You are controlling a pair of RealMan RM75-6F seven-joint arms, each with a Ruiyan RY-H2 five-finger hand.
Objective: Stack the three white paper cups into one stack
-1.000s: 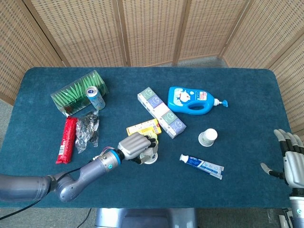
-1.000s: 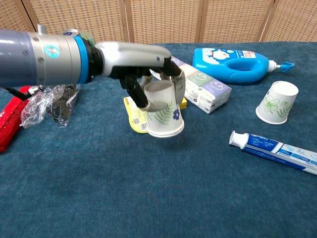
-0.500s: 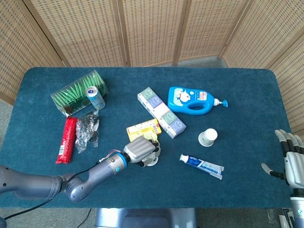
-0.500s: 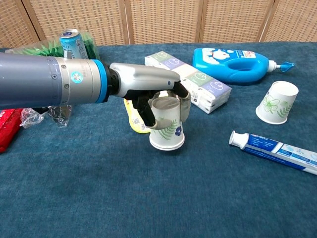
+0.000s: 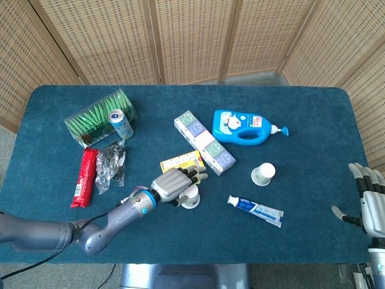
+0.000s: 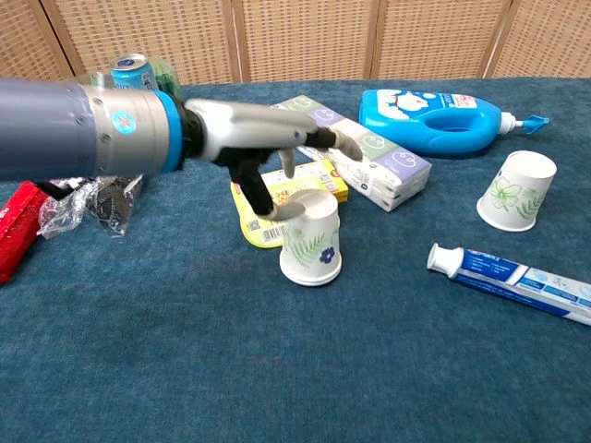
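At frame centre the left hand (image 6: pixel 277 157), fingers spread, hovers over an upside-down white paper cup (image 6: pixel 311 238), with another cup (image 6: pixel 515 190) standing at right.

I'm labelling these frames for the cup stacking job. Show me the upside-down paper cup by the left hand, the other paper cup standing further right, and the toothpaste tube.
Upside-down paper cup (image 6: pixel 311 247), chest view, on its side wall.
Other paper cup (image 6: pixel 515 191), chest view, on its side wall.
Toothpaste tube (image 6: pixel 517 281), chest view, on the middle of its body.

1. Two paper cups: one (image 6: pixel 311 238) under the left hand (image 6: pixel 263 152), another (image 6: pixel 515 190) well to its right.
2. One toothpaste tube (image 6: pixel 513 282).
3. One blue bottle (image 6: pixel 443 109).
4. One can (image 6: pixel 135 70).
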